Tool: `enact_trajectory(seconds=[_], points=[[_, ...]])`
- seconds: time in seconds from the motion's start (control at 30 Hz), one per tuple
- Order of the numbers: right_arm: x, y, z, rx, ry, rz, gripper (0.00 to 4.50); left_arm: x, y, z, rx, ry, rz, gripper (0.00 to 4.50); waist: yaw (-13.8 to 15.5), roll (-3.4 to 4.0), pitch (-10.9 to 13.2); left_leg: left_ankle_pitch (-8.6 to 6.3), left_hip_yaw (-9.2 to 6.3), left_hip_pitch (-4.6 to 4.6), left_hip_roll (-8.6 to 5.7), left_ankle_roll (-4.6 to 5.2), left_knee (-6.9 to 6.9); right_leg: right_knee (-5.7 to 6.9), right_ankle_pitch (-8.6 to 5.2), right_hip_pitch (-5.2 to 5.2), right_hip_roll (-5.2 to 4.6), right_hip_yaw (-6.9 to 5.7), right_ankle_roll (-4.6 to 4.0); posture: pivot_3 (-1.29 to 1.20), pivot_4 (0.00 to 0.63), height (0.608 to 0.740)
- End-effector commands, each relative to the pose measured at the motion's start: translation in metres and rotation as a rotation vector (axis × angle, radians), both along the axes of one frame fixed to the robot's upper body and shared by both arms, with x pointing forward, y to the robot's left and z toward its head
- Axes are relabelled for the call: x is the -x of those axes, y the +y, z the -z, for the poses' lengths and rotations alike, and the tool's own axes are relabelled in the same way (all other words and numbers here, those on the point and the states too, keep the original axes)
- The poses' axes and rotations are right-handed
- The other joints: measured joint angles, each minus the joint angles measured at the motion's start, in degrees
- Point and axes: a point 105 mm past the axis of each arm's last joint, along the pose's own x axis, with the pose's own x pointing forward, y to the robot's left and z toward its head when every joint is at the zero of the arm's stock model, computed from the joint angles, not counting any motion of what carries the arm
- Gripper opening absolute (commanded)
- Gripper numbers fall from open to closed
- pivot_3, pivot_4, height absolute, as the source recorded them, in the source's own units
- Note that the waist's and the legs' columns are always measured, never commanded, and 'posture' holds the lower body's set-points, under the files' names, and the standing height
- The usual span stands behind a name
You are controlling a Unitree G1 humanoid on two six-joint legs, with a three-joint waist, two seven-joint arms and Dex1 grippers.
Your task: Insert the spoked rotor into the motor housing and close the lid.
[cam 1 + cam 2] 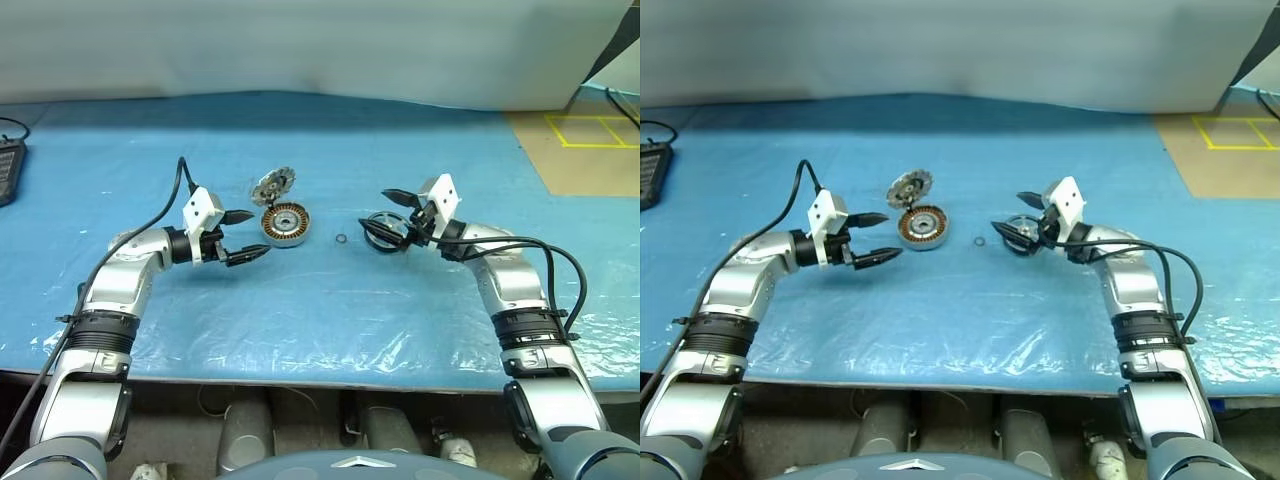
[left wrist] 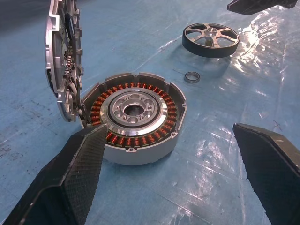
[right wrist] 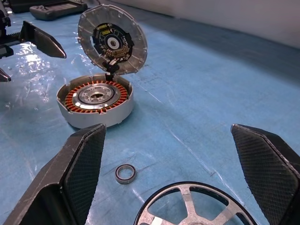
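Note:
The motor housing (image 1: 286, 224) sits open on the blue table, its copper windings (image 2: 123, 140) showing. The lid (image 1: 272, 185) stands upright against the housing's far edge, patterned face (image 3: 112, 40) toward my right side. The spoked rotor (image 1: 388, 230) lies flat on the table to the right of the housing, with its black rim and spokes (image 2: 211, 40) showing. My left gripper (image 1: 255, 235) is open just left of the housing, holding nothing. My right gripper (image 1: 374, 212) hovers open just over the rotor (image 3: 197, 206), with nothing between its fingers (image 3: 84, 159).
A tiny loose ring (image 1: 341, 239) lies between housing and rotor. A black device (image 1: 8, 165) rests at the table's far left. A tan board with yellow tape (image 1: 585, 150) lies at the back right. A pale sheet (image 1: 300, 45) backs the table.

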Motion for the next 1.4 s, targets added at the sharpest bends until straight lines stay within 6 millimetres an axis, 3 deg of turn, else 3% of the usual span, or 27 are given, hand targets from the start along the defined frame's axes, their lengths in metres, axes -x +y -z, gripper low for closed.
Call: enact_trajectory(seconds=[0.03,1.07,1.4], points=[[0.003,0.0,-0.012,-0.005,-0.041,-0.009,4.46,-0.002,-0.001,-0.011,0.012,-0.04,0.009,4.5,0.0,0.0,0.0,0.0,0.0,0.0,0.0,0.0,0.0,0.0,0.0,0.0,0.0,0.0,0.0,0.0,0.15,0.74],[0.005,0.011,-0.01,0.046,-0.018,-0.08,4.46,0.0,0.006,-0.015,-0.001,-0.038,0.022,4.5,0.02,0.0,0.0,0.0,0.0,0.0,0.0,0.0,0.0,0.0,0.0,0.0,-0.01,0.0,0.0,0.0,0.15,0.74],[0.004,0.025,-0.022,0.378,-0.039,-0.317,4.46,0.002,0.007,-0.009,0.001,-0.029,0.014,4.5,-0.15,0.0,0.0,-0.01,0.01,0.04,0.01,0.01,0.05,0.06,0.01,0.0,0.02,0.0,-0.01,0.0,0.15,0.74]])
